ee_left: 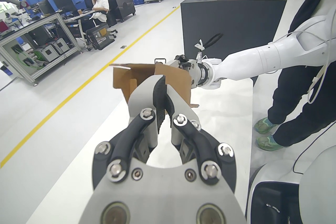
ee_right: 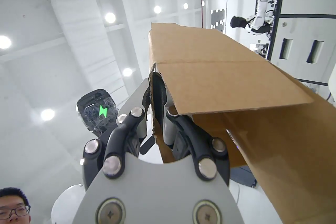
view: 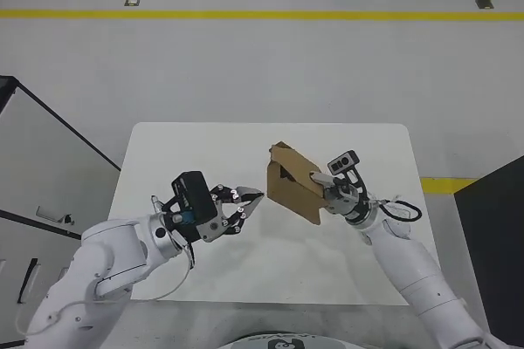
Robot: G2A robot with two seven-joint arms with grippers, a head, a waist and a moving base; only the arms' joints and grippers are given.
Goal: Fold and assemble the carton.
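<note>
Right gripper [ee_right: 157,93] clamped tight on carton [ee_right: 223,78] edge, holding it tilted over table [view: 244,148], likely presenting flaps to left gripper [ee_left: 160,87], closed and empty nearby.

Brown carton [view: 293,181] (plain), white table [view: 185,150].

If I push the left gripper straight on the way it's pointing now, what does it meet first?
Most likely the carton, which the right gripper holds. The left gripper points at its near side, and the top view shows a gap of bare table between them. Height alignment is unclear.
</note>
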